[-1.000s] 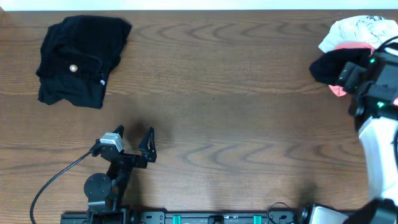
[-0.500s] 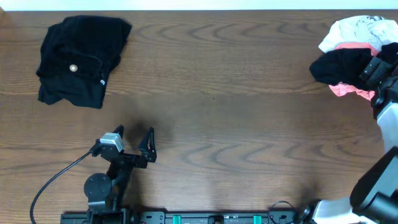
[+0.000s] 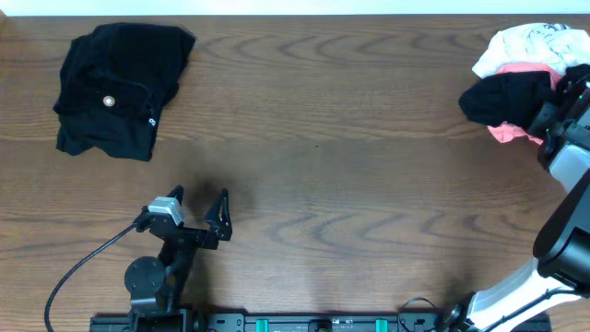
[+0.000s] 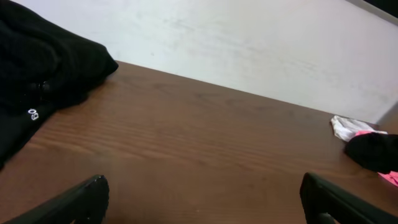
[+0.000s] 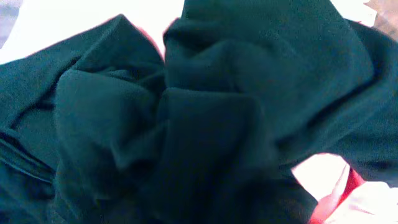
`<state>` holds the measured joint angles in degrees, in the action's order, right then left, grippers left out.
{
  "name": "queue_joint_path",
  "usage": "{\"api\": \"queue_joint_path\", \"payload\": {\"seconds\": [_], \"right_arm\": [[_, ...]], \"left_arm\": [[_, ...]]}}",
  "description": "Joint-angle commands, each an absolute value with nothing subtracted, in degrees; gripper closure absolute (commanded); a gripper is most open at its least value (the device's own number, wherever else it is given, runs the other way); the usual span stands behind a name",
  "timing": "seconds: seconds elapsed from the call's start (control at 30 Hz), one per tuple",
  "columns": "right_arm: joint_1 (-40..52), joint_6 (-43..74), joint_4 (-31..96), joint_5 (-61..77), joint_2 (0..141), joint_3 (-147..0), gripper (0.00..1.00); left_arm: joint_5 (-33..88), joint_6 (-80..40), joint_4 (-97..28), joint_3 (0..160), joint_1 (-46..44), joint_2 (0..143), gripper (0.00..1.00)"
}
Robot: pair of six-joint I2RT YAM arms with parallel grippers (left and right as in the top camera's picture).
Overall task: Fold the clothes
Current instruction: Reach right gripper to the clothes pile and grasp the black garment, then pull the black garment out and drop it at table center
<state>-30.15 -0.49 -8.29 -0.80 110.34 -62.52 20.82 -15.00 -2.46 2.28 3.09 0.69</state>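
A crumpled black garment (image 3: 120, 88) with a small pale button (image 3: 109, 101) lies at the far left of the table; the left wrist view shows it (image 4: 43, 62) too. At the far right is a heap of clothes: a black piece (image 3: 502, 97) on pink (image 3: 507, 135) and white (image 3: 525, 44) ones. My right gripper (image 3: 551, 109) is down at the heap's right side. Dark fabric (image 5: 199, 124) fills the right wrist view and hides its fingers. My left gripper (image 3: 198, 210) (image 4: 205, 199) rests near the front edge, open with nothing between its fingers.
The wooden table (image 3: 332, 166) stretches bare between the two lots of clothes. A cable (image 3: 83, 263) runs from the left arm's wrist to the front left. A pale wall (image 4: 249, 43) stands behind the table's far edge.
My right arm has drawn back toward the right edge, uncovering more of the black piece, and its gripper now sits against the heap. The left arm has not moved.
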Motion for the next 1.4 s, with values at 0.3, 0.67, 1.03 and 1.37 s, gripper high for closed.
{"api": "queue_joint_path", "payload": {"seconds": [0.3, 0.67, 1.03, 1.37], "right_arm": [[-30.26, 2.5, -8.47, 0.56, 94.94, -63.77, 0.99], [-25.82, 2.57, -2.61, 15.64, 72.01, -63.77, 0.99], [0.1, 2.5, -0.78, 30.39, 67.0, -63.77, 0.99], [8.64, 6.2, 5.61, 6.92, 67.02, -63.77, 0.01]], "left_arm": [[21.37, -14.68, -3.07, 0.58, 2.81, 0.34, 0.02], [21.37, -14.68, -3.07, 0.58, 2.81, 0.34, 0.02], [21.37, -14.68, -3.07, 0.58, 2.81, 0.34, 0.02], [21.37, -14.68, -3.07, 0.58, 2.81, 0.34, 0.02]]}}
